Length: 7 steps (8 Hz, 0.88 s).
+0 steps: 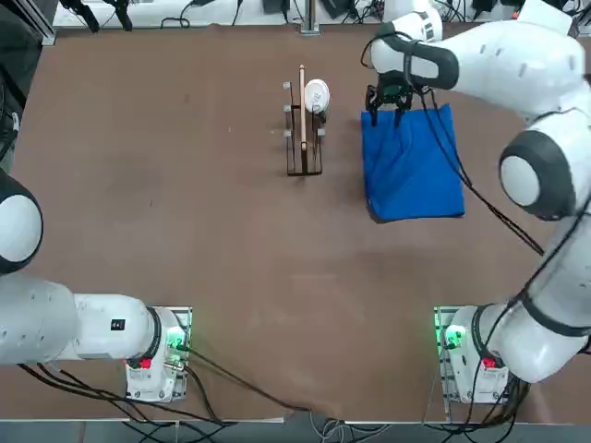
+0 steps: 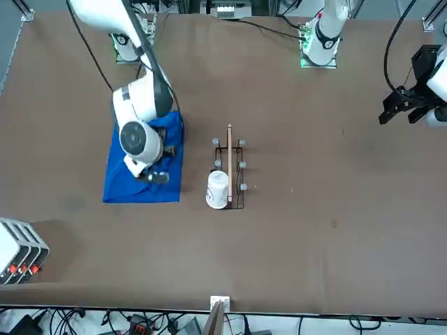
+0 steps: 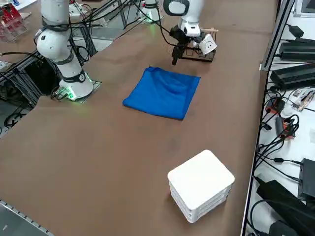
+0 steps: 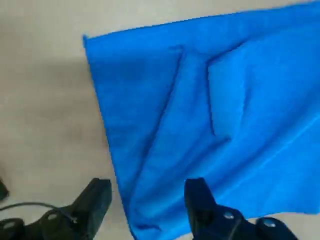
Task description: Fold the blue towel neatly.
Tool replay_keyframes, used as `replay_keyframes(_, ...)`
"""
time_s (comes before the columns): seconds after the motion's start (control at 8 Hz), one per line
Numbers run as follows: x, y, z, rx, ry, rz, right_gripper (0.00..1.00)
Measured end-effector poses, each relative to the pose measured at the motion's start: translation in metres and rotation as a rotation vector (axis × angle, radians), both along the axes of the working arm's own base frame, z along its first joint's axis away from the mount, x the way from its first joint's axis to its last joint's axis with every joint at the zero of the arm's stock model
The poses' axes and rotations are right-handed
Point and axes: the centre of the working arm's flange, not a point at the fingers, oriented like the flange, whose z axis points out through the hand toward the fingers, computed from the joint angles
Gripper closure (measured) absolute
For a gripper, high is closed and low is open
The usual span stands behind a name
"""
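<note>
Wrist view alone shows us the right gripper (image 4: 147,200) with fingers apart, empty, straddling the wrinkled blue towel (image 4: 210,125) edge.

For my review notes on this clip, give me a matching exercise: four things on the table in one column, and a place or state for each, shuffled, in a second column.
Things:
1. blue towel
2. right end effector
3. white cup
4. white box

Places or states:
A. on its side on the wire rack
B. spread on the table, wrinkled
C. alone near a table edge in the right side view
D. over the towel's far corner, fingers apart

Pairs: 1-B, 2-D, 3-A, 4-C
</note>
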Motion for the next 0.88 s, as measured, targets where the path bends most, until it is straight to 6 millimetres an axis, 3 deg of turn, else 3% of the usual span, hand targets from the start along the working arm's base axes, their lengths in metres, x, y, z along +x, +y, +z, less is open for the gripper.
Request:
replay_keyframes(0.12,0.005,-0.002,-0.011,-0.039,-0.011,-0.132,0.25)
replay_keyframes(0.5,0.025,-0.024,-0.029,-0.094,-0.083,-0.439,0.24)
replay_keyframes(0.88,0.034,-0.04,-0.049,-0.126,-0.114,-0.48,0.25)
